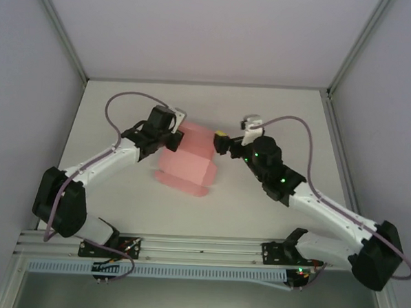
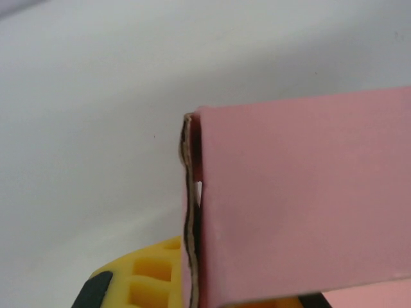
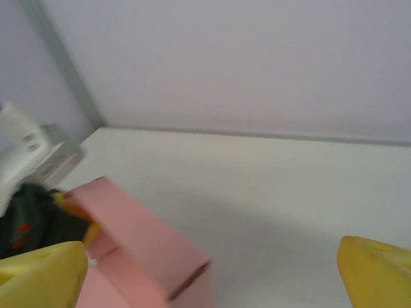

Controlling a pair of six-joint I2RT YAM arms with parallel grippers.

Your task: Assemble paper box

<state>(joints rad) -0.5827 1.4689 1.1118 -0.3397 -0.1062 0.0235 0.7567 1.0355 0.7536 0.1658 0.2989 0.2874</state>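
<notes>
Box (image 1: pixel 191 160): half-formed, left gripper (image 1: pixel 170 140) clamps one end wall. Right gripper (image 1: pixel 219 142): spread wide at the other end. Risk I see: its push buckles the box or slips it free.

White arms, black joints
Lilac cables (image 1: pixel 118 101) are looped along the left arm (image 1: pixel 101 166) and right arm (image 1: pixel 327 209); green lights (image 1: pixel 257 155) are seen at 3 o'clock.
</notes>
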